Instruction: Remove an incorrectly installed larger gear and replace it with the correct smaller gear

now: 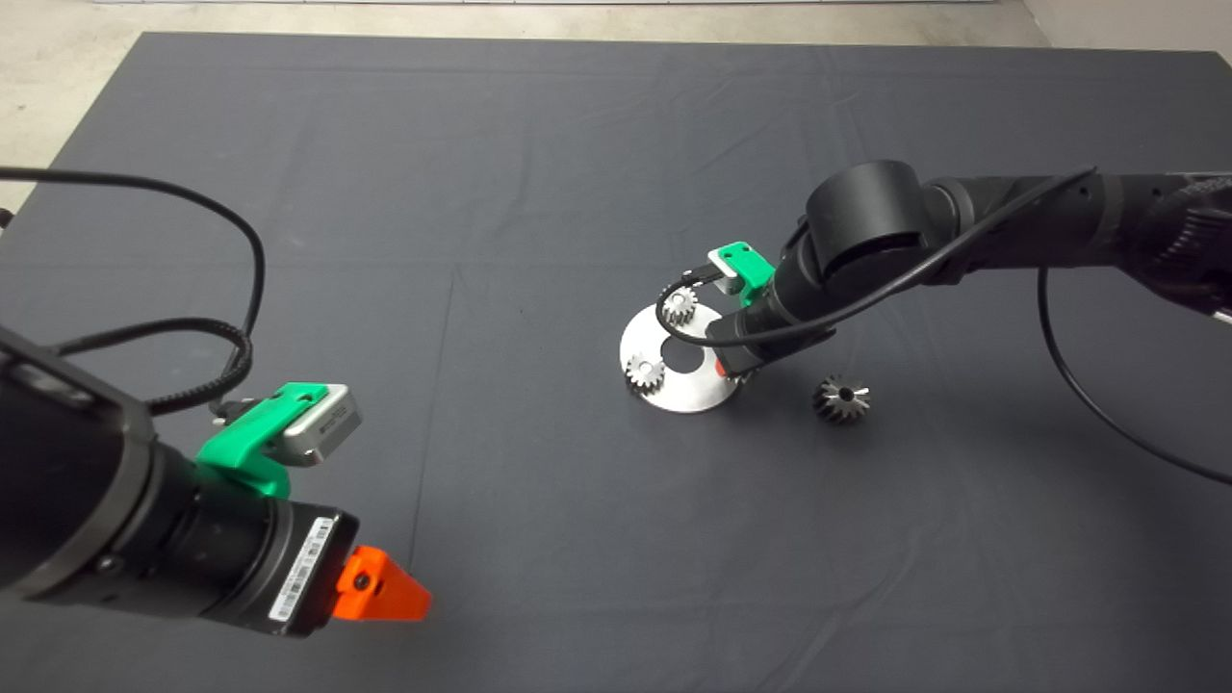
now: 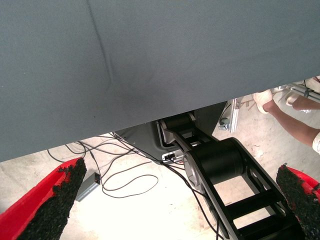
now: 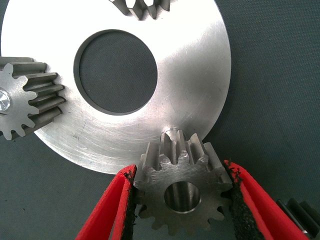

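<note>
Right gripper (image 3: 182,200) fingers clamped low, left gripper (image 1: 385,589) parked, fingers spread

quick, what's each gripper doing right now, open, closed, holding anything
Left gripper: open, holding nothing, parked at the mat's near left edge.
Right gripper: shut on the smaller gear at the rim of the metal disc.

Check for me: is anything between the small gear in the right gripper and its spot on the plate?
Nothing visible. The right gripper holds the smaller gear at the edge of the round steel plate, with a short peg showing just beyond it. The larger gear lies off on the mat, and the two mounted gears sit elsewhere on the plate.
</note>
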You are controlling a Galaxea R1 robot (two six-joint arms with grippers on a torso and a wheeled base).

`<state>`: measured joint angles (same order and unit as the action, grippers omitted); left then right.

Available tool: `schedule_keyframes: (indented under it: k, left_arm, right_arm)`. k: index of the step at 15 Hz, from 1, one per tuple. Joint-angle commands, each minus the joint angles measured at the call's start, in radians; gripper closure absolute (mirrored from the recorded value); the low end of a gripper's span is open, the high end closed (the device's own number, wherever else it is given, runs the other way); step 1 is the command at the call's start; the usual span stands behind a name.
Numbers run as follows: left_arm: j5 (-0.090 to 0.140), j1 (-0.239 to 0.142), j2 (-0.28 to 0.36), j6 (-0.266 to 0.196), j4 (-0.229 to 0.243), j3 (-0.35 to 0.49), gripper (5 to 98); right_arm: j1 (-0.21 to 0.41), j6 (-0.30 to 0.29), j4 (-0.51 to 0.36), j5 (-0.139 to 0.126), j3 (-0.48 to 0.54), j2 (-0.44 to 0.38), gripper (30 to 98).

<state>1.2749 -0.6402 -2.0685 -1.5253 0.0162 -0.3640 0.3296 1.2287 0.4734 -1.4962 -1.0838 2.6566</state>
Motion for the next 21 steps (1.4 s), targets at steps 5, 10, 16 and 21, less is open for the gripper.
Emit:
schedule_keyframes:
  k: [5, 10, 16, 21]
  left_arm:
    - [0.001, -0.006, 0.004, -0.003, 0.018, 0.013, 5.5]
    - [0.003, -0.006, 0.004, -0.003, 0.018, 0.011, 5.5]
    - [0.003, -0.006, 0.006, -0.003, 0.016, 0.013, 5.5]
    - [0.003, -0.006, 0.007, -0.003, 0.017, 0.012, 5.5]
  right_arm:
    - [0.022, 0.003, 0.032, 0.002, 0.000, 0.006, 87.3]
    - [0.019, 0.003, 0.031, 0.004, 0.001, 0.010, 87.3]
    - [0.019, -0.005, 0.034, 0.001, 0.001, 0.006, 87.4]
    - [0.019, -0.003, 0.063, -0.001, 0.004, 0.003, 87.3]
